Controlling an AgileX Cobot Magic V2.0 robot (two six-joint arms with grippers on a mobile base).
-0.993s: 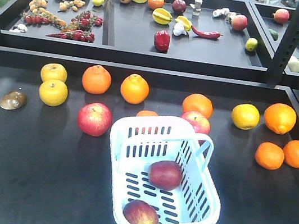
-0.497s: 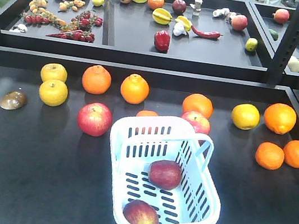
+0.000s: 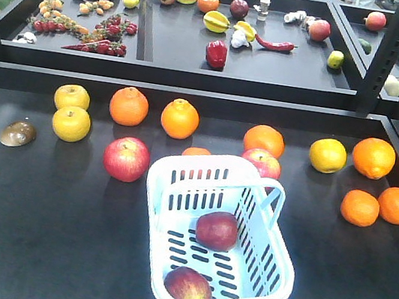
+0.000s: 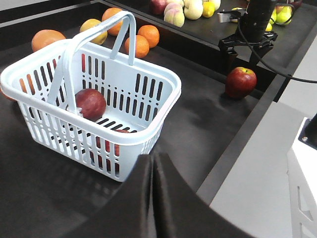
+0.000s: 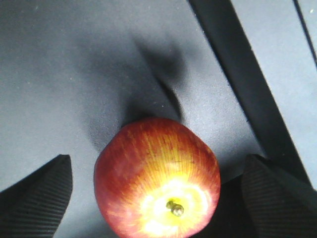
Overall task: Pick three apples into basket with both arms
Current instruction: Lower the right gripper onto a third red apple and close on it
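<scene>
Lying directly beneath the right gripper (image 4: pixel 243 55), a dark red, round apple with a yellow-green patch round its stem (image 5: pixel 157 178) is seen from the right wrist view with the stem pointing up toward the camera. The apple is set on the dark tabletop (image 5: pixel 74 59) close to the raised black edge, well apart from the pale blue-white slotted plastic basket (image 4: pixel 171 94). No long axis is offered by so round a fruit, so only a straight descent is judged to be called for.

The right gripper's dark fingers (image 5: pixel 34 198) are spread wide, one on either side of the apple; no contact with it is seen. The left gripper (image 4: pixel 153 193) is held near the basket with its fingers pressed together and nothing between them. Two dark red apples (image 3: pixel 216 230) are already lying in the basket, so the right arm is plainly the nearer one for the third.
</scene>
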